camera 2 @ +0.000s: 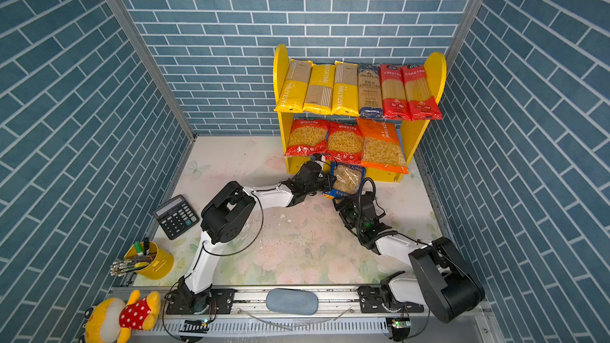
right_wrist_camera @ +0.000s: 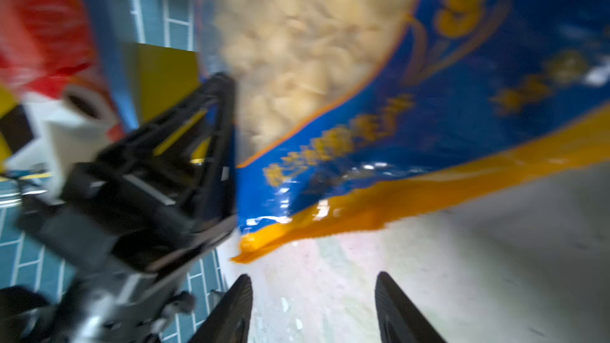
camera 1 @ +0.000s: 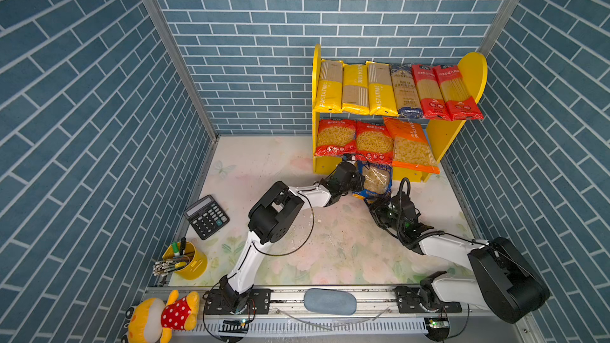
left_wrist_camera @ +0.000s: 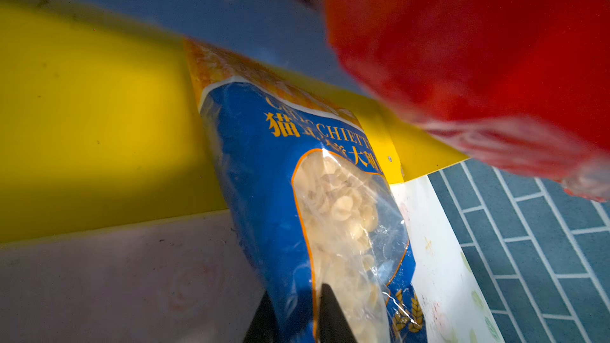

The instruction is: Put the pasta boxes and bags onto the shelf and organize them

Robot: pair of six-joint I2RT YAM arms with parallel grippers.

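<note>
Pinching the blue bag [camera 1: 374,180] at its left edge, left gripper [camera 1: 359,182] is clamped on it, holding it just before the lower tier of the shelf [camera 1: 472,70], probably to feed it in. Right gripper [right_wrist_camera: 313,278]: jaws apart, empty, just below the bag, still moving; blur hides whether it touches. Floral mat [camera 1: 264,166], scuffed. Blue brick walls [camera 1: 82,94] on three sides.

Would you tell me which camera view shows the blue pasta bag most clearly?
The left wrist view: the blue pasta bag fills it sharply, lettering legible. The right wrist view shows it blurred; both top views show it small, before the shelf.
</note>
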